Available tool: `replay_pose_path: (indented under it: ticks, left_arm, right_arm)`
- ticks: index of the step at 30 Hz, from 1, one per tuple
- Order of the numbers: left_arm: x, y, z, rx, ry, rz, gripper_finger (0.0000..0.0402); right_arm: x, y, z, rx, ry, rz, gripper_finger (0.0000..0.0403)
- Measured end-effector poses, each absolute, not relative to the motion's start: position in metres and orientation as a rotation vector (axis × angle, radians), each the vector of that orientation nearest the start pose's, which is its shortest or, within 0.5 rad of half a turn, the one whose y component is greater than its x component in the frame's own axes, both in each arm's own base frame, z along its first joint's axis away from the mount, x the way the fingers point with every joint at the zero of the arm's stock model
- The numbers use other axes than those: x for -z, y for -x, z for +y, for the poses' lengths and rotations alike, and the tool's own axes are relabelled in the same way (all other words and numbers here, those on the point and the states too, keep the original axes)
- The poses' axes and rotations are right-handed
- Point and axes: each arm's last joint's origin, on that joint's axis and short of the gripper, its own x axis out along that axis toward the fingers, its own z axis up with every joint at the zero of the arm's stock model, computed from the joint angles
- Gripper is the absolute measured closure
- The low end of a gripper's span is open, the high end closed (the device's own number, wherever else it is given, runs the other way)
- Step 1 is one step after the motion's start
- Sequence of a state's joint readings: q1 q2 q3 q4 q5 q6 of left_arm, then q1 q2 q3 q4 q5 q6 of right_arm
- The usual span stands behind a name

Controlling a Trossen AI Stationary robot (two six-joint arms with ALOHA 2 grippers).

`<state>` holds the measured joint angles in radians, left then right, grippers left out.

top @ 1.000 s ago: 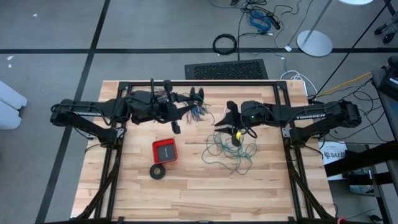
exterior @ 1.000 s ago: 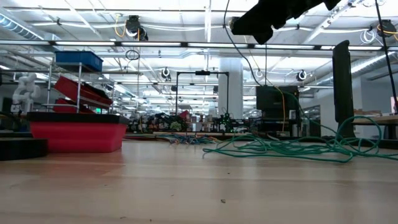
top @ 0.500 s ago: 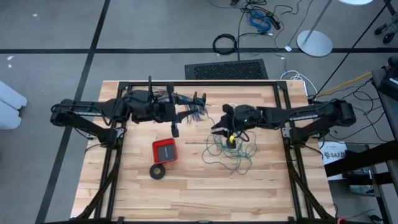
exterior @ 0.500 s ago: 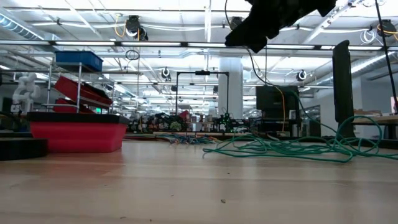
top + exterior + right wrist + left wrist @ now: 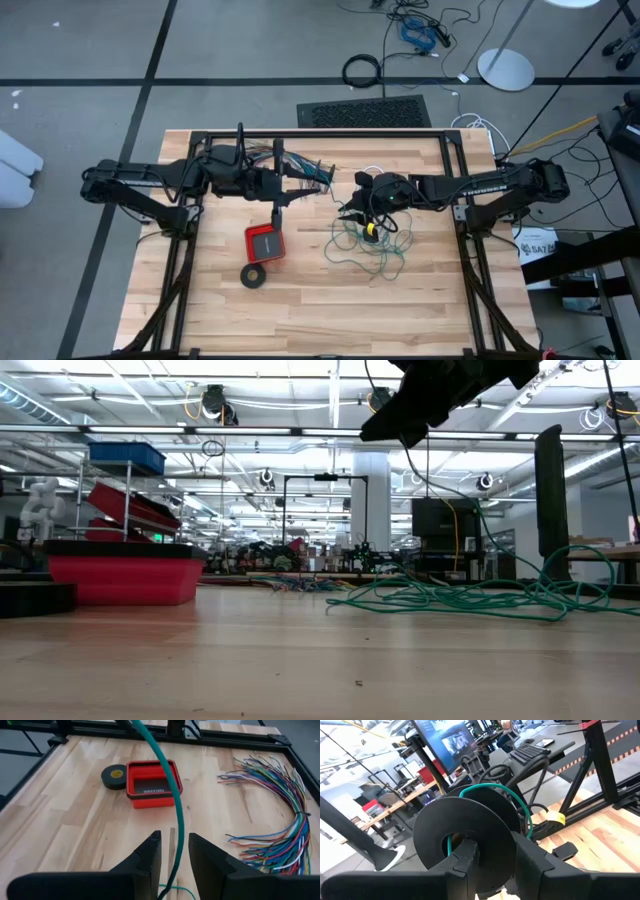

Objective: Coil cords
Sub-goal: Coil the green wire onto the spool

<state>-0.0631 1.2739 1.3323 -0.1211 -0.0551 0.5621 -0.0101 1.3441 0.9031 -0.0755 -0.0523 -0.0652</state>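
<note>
My left gripper [image 5: 272, 185] is over the table's far middle part, shut on a black spool [image 5: 465, 832] with teal-green wire [image 5: 520, 805] wound on it. My right gripper [image 5: 174, 845] hangs above the table's middle, open by a narrow gap. A raised strand of the teal wire [image 5: 172, 795] runs between its fingers toward the left arm. The rest of the teal wire lies as a loose tangle [image 5: 365, 245] on the table below it and also shows in the low view [image 5: 470, 598]. A thin white cord [image 5: 373, 170] lies just beyond the right gripper. My left gripper holds the spool between its two fingers [image 5: 467, 862], level, coming from the table's left. The fingers themselves hide the part they are on. The round flange [image 5: 440, 820] stands upright across the fingers, clear of the table. My right gripper has the teal strand [image 5: 180, 837] in its gap; whether it touches a finger, I cannot tell.
A fan of many-coloured wires [image 5: 310, 175] lies under and just beyond my left gripper at the far side. A red tray [image 5: 265, 242] and a black tape ring [image 5: 254, 276] sit at the near left. The black frame rail [image 5: 330, 133] runs along the far edge.
My right gripper has gone toward the table's left and a little toward its near edge, along the teal strand. My left gripper with the spool has moved slightly toward the table's near edge, uncovering more of the many-coloured wires.
</note>
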Motion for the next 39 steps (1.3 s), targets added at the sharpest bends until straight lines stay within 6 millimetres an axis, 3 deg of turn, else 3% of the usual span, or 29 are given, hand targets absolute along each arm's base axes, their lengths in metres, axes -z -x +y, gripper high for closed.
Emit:
replay_pose_path:
  ticks: [10, 16, 34, 39]
  left_arm:
    - [-0.4241, -0.2799, -0.0148, 0.02, -0.565, 0.06, 0.0304]
    - [-0.4241, -0.2799, -0.0148, 0.021, -0.566, 0.06, 0.0304]
    - [-0.4232, -0.2816, -0.0149, 0.021, -0.586, 0.061, 0.0304]
    - [-0.4231, -0.2816, -0.0149, 0.022, -0.585, 0.062, 0.0304]
  right_arm:
    - [-0.2625, -0.2916, -0.0014, -0.057, 0.045, 0.519, 0.0316]
    - [-0.2625, -0.2914, -0.0014, -0.024, -0.083, 0.522, 0.0316]
    - [-0.2628, -0.2915, -0.0014, -0.024, -0.082, 0.52, 0.0316]
    - [-0.2688, -0.2975, -0.0007, -0.023, -0.131, 0.429, 0.0316]
